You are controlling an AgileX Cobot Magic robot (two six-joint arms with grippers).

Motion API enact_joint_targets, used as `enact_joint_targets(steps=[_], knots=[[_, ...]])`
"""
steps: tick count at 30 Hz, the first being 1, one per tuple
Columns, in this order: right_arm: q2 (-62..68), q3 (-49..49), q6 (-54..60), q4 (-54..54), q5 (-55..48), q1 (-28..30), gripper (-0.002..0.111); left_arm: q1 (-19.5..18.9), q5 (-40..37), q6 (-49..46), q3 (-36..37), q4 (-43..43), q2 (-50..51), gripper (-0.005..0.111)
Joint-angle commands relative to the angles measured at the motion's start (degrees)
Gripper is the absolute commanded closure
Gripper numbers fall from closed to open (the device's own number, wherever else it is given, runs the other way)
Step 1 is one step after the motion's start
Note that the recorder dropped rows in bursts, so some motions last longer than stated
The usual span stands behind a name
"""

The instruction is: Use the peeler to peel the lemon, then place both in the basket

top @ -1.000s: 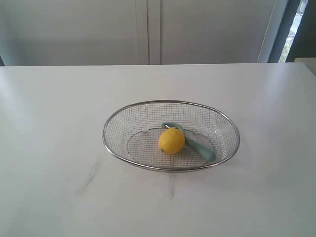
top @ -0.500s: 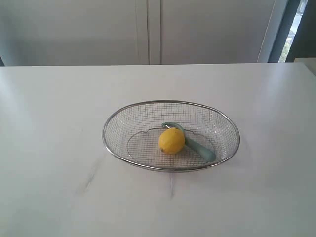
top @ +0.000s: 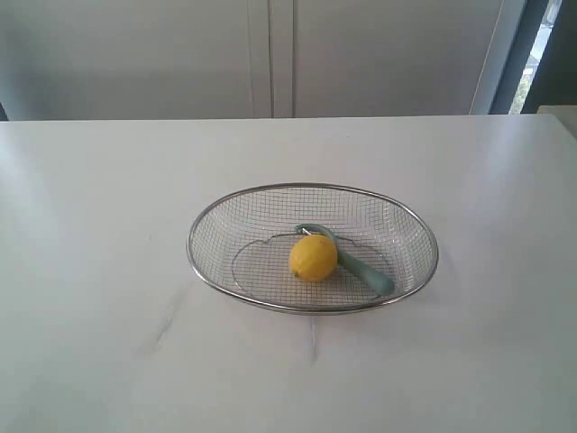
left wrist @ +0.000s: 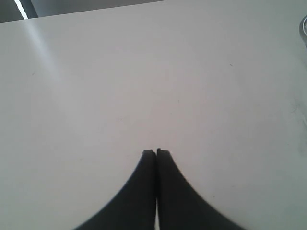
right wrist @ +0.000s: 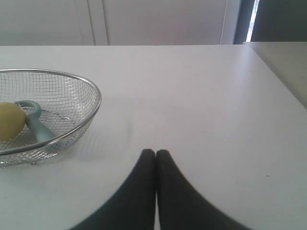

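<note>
FYI lemon (top: 313, 258) leans on peeler (top: 362, 268) in basket (top: 193, 244) — sloped mesh likely pools them; your left claw (left wrist: 156, 152), right claw (right wrist: 155, 151) clenched, empty.

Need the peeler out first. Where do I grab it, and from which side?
Take the peeler by its handle's free end, coming down from above on the exterior view's right. The lemon crowds its looped head; the handle lies clear, slanting toward the basket rim.
</note>
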State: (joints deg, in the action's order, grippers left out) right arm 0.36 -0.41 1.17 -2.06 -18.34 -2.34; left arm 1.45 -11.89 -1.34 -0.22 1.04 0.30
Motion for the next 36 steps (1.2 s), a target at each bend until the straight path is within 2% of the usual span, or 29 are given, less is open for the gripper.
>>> enact_joint_targets(steps=[1, 36], knots=[[-0.4, 0.4, 0.0, 0.7, 0.6, -1.8, 0.108, -0.2, 0.3, 0.0, 0.2, 0.1, -0.3, 0.107], [-0.4, 0.4, 0.0, 0.7, 0.5, -3.0, 0.108, 0.8, 0.3, 0.0, 0.2, 0.1, -0.3, 0.107]])
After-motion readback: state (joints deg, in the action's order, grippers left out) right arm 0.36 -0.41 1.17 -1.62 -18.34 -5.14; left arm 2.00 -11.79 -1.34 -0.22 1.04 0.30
